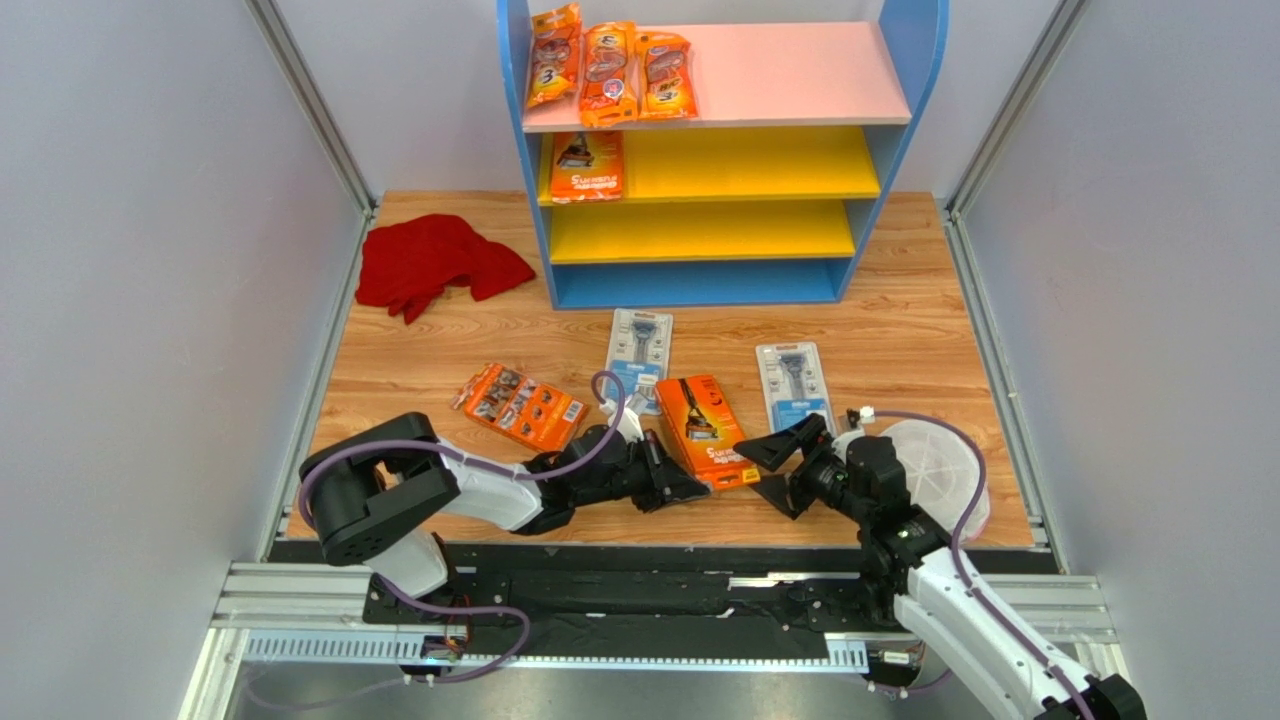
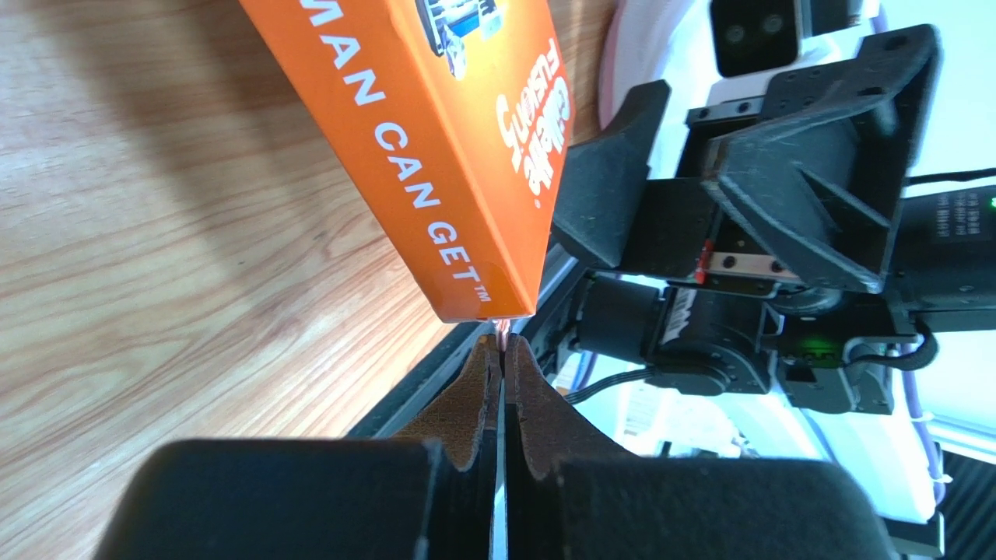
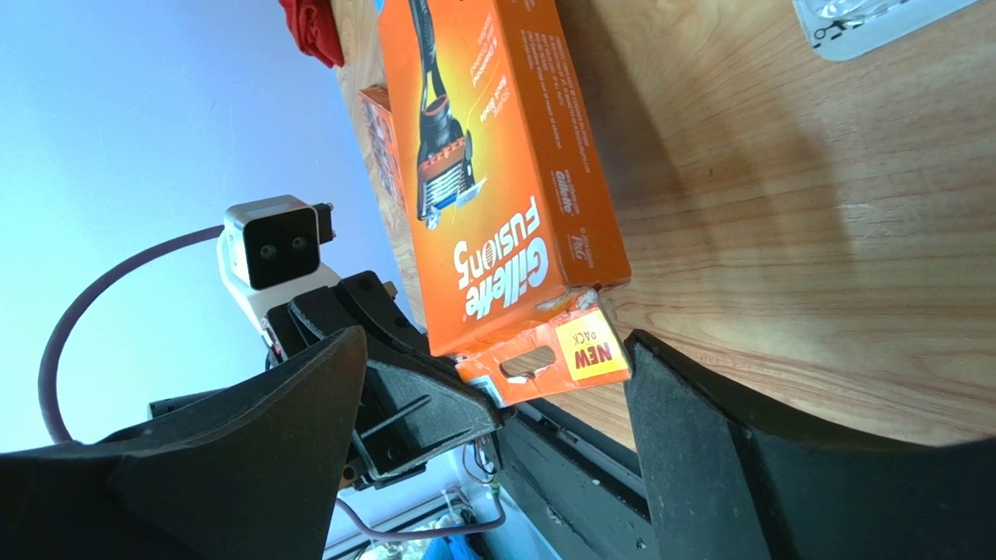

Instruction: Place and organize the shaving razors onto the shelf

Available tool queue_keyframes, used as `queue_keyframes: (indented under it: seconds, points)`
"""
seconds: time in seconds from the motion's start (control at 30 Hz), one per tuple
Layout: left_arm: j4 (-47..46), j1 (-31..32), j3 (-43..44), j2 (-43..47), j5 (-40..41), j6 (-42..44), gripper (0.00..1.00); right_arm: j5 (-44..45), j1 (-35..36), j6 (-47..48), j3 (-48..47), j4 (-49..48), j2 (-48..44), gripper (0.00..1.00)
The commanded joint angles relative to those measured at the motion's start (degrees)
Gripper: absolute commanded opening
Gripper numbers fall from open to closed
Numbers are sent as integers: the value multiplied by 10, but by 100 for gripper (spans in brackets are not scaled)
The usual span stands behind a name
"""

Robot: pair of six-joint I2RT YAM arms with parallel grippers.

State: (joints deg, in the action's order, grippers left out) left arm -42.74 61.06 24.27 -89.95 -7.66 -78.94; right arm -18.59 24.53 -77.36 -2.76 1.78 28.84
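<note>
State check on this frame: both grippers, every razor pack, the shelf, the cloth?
Left gripper: shut, pinching the orange box by its tab.
Right gripper: open, aimed at that tab.
Orange box: on table, near end held.
Left blister card, right blister card: flat on table.
Orange pack: flat on table.
Shelf: three bags on top, one card on upper yellow board.
Cloth: crumpled.

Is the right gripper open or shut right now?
Open: in the right wrist view the right gripper's fingers stand wide apart, with the hang tab of the orange razor box between them.
</note>
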Motion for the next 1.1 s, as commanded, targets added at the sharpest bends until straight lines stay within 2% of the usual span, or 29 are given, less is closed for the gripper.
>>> queue_keyframes:
  seconds: [0.0,0.27,0.3,0.37,0.47,0.5,0.6,0.63,0.97,1.07]
  points:
    - [-79,6,-4,-8,-17,-17,0,-7,5,-18,32,-52,37,80]
    - [-93,7,1,-9,-27,-23,0,6,8,-24,37,-79,63,69]
    - [-94,8,1,-10,-28,-23,0,8,8,-25,40,-83,61,62]
    - [-96,8,1,-12,-30,-24,0,14,9,-30,43,-90,59,56]
    - [-101,11,2,-18,-31,-25,0,17,9,-35,47,-91,48,34]
    - [-103,11,1,-20,-31,-26,0,17,10,-35,47,-88,45,21]
    - [-110,12,0,-24,-31,-29,0,19,9,-34,49,-76,33,3]
    - [-114,12,1,-27,-31,-29,0,19,9,-34,48,-73,28,0]
    - [-125,12,-9,-27,-26,-31,0,24,10,-33,50,-56,16,0]
    - [-127,12,-11,-25,-28,-28,20,24,10,-32,50,-50,12,0]
